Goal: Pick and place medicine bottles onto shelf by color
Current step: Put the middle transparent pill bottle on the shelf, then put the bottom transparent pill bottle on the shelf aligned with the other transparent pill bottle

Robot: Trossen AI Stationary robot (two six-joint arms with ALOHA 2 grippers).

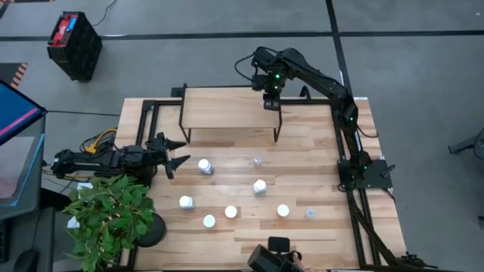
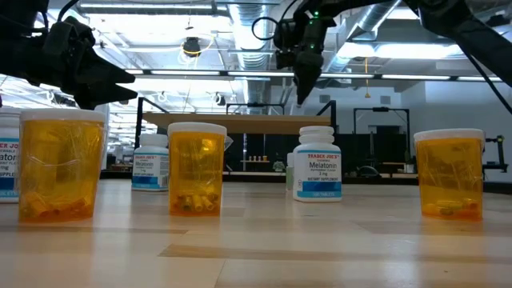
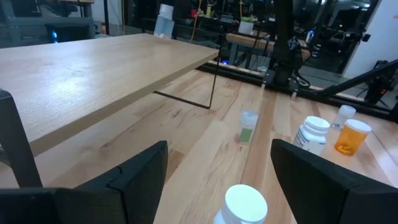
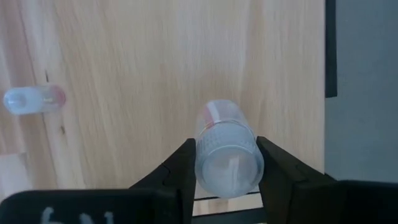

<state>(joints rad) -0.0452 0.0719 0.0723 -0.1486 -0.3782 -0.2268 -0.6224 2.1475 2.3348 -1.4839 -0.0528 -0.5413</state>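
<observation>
A clear bluish bottle (image 4: 227, 155) sits between the fingers of my right gripper (image 1: 271, 104), which is shut on it over the far right part of the light-wood shelf (image 1: 227, 109). My left gripper (image 1: 175, 153) waits open at the table's left side, just short of a white bottle (image 1: 205, 165). Several more bottles stand on their bases on the tabletop: orange ones (image 2: 196, 168), white ones (image 2: 318, 164) and two clear ones (image 1: 258, 160) (image 1: 310, 214). My right gripper pinches the clear bottle by two opposite sides of its cap end (image 4: 205, 163), one finger (image 4: 183, 171) on each side. The fingers come from above, pointing steeply down. The bottle's cap faces up. Whether its base rests on the shelf I cannot tell.
The shelf stands on thin black legs (image 1: 277, 134) at the table's far side. A potted plant (image 1: 110, 219) stands at the near left corner. A black frame (image 1: 144, 121) runs along the table's left and far edges. A dark device (image 1: 276, 253) sits at the near edge.
</observation>
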